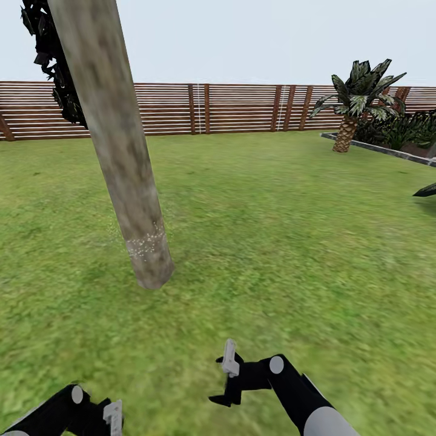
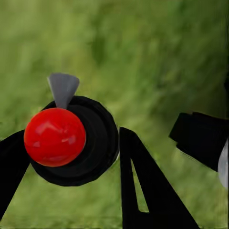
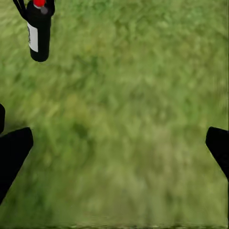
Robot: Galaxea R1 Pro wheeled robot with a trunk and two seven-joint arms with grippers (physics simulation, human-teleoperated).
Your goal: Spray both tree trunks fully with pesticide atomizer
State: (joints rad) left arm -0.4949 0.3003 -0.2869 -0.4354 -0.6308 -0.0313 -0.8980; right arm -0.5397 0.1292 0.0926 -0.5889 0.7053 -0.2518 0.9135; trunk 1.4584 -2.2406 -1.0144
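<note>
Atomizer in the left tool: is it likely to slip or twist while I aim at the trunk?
The atomizer looks rigid, smooth and round, so it could probably rotate in the left tool, whose fingers flank it. It seems small and light, so its weight should hardly pull it loose. Pesticide already speckles the tree trunk.

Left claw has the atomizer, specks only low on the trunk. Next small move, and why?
Probably raise the left claw, shut on the pesticide atomizer, and aim its nozzle higher up the tree trunk. The whitish pesticide shows only as a narrow band near the base; the trunk above looks bare. The right claw is open over grass.
</note>
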